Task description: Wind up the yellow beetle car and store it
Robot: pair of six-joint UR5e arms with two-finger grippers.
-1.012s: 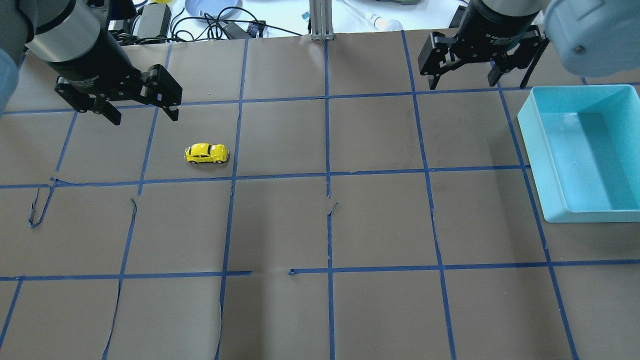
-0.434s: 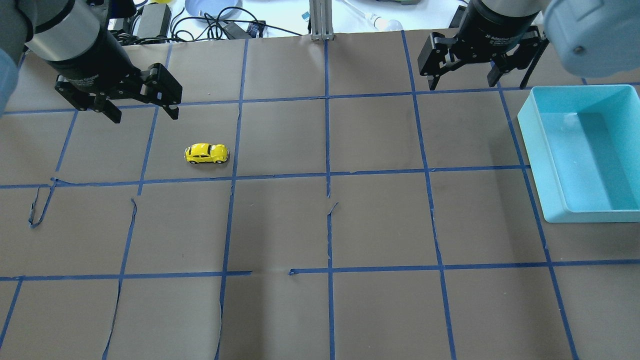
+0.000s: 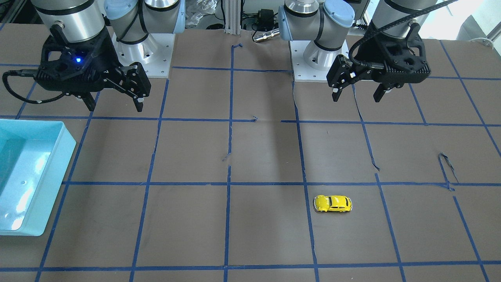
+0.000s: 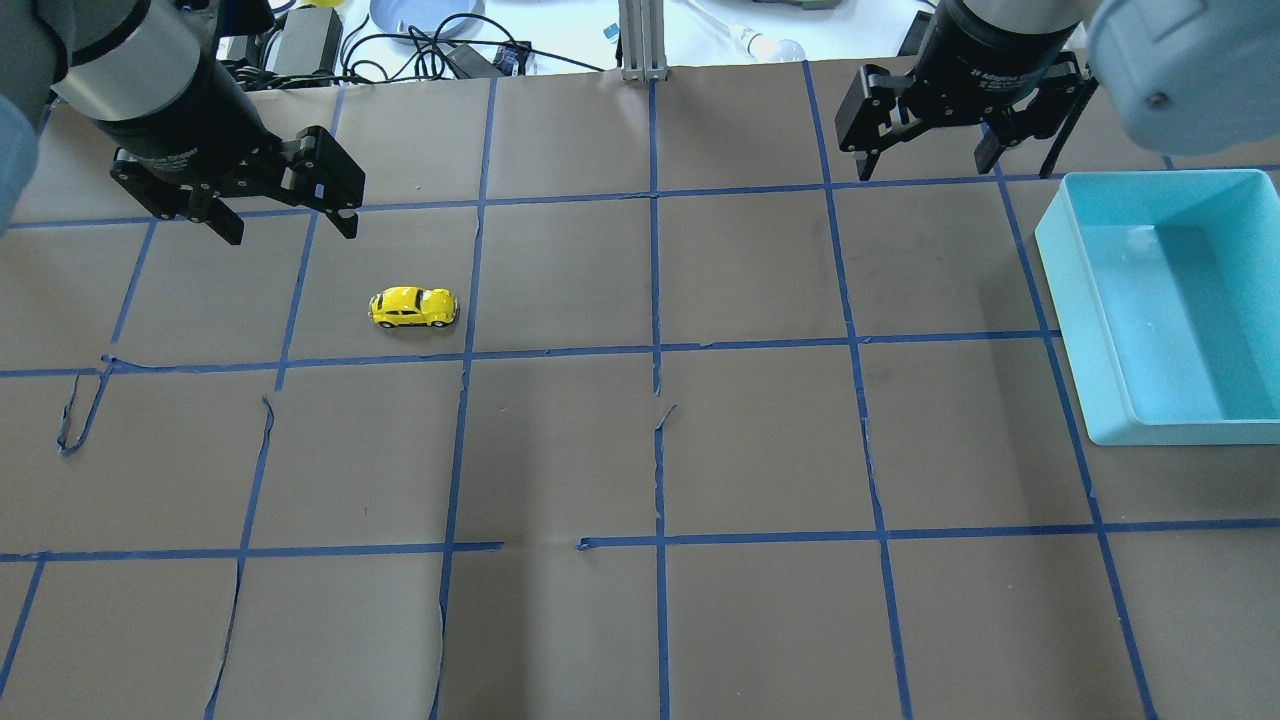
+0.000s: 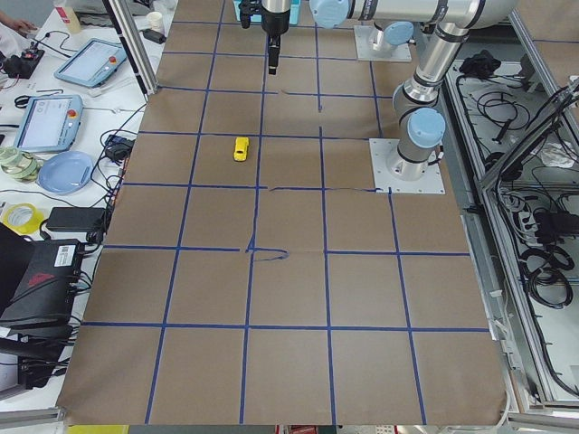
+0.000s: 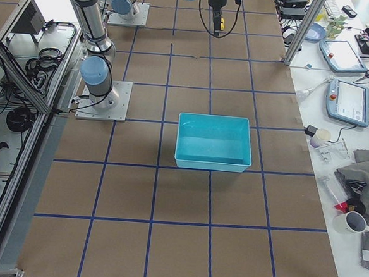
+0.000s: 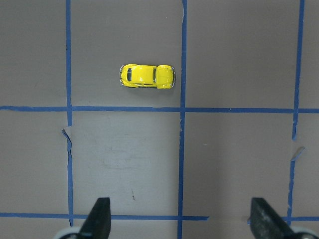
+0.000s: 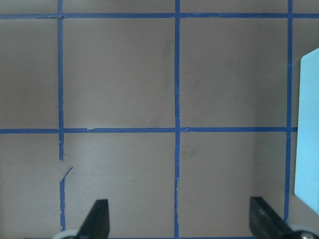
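Note:
The yellow beetle car [image 4: 413,307] stands on its wheels on the brown paper in the left half of the table. It also shows in the front view [image 3: 333,203], the left side view [image 5: 242,148] and the left wrist view [image 7: 147,76]. My left gripper [image 4: 290,232] hangs open and empty above the table, apart from the car, which lies ahead of its fingers [image 7: 97,221]. My right gripper [image 4: 925,168] hangs open and empty over the right half, near the light-blue bin [image 4: 1180,432].
The light-blue bin [image 3: 31,122] stands in the table's right half with nothing in it; its edge shows in the right wrist view [image 8: 310,124]. Blue tape lines grid the paper, with some loose ends. Cables, a plate and adapters lie beyond the far edge.
Both grippers have shifted only very slightly and stay open. The car has not moved.

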